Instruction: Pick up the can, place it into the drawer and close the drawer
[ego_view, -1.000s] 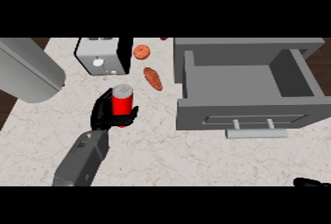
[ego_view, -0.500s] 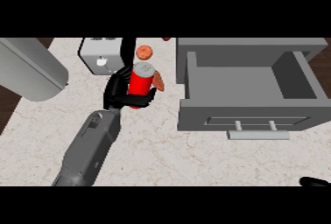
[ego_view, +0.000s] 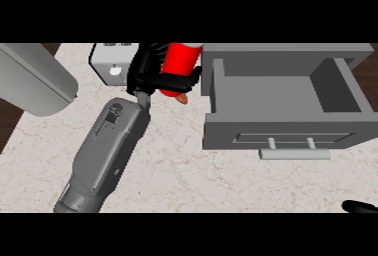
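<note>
The red can (ego_view: 179, 61) is held up off the counter, tilted, with my left hand (ego_view: 150, 75) curled round it. Its top runs out of view at the upper band. Can and hand hang just left of the open grey drawer (ego_view: 212, 89), whose hollow shows bare grey. The drawer's front panel with its pale handle (ego_view: 294, 153) faces me. Only a black tip of my right hand (ego_view: 361, 206) shows at the lower right corner, far from the can.
A white box-like appliance (ego_view: 112, 67) stands behind my left hand. A large grey rounded object (ego_view: 29, 77) lies at the far left. An orange food piece (ego_view: 181, 99) peeks out under the hand. The marble counter (ego_view: 221, 185) spreads in front.
My left hand has lifted the can from the counter and carried it up and to the right, towards the drawer's left wall. The forearm has followed it.
</note>
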